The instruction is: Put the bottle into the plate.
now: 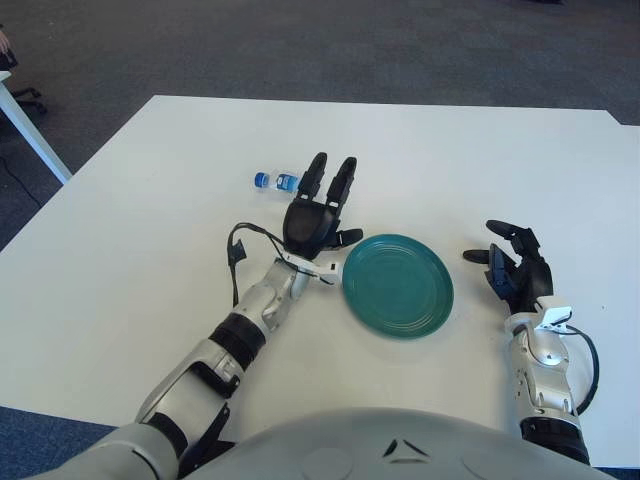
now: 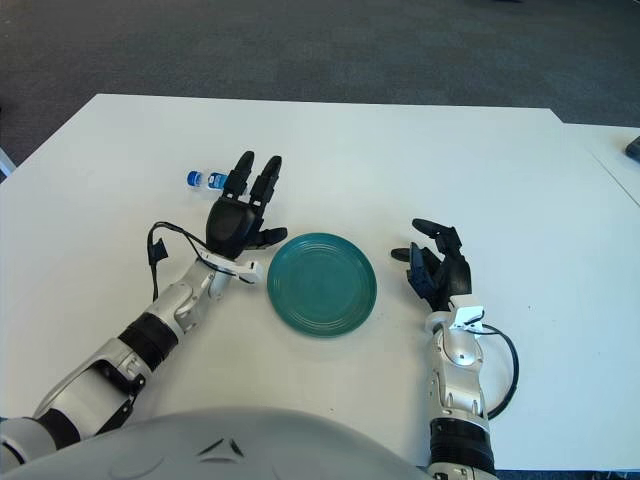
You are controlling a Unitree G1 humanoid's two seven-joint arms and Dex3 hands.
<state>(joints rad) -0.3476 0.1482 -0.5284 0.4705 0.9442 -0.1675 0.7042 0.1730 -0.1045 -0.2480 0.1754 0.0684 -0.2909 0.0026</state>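
Observation:
A small clear bottle (image 1: 277,181) with a blue cap lies on its side on the white table (image 1: 140,230), cap to the left. My left hand (image 1: 320,205) is open, fingers stretched out over the bottle's right end, hiding part of it. It holds nothing. The teal plate (image 1: 398,284) sits empty just right of my left wrist. My right hand (image 1: 515,262) shows to the right of the plate, fingers relaxed and open, holding nothing. The bottle also shows in the right eye view (image 2: 207,179).
Dark carpet surrounds the table. A white desk leg (image 1: 30,130) stands at the far left. The table's far edge (image 1: 380,103) runs behind the bottle.

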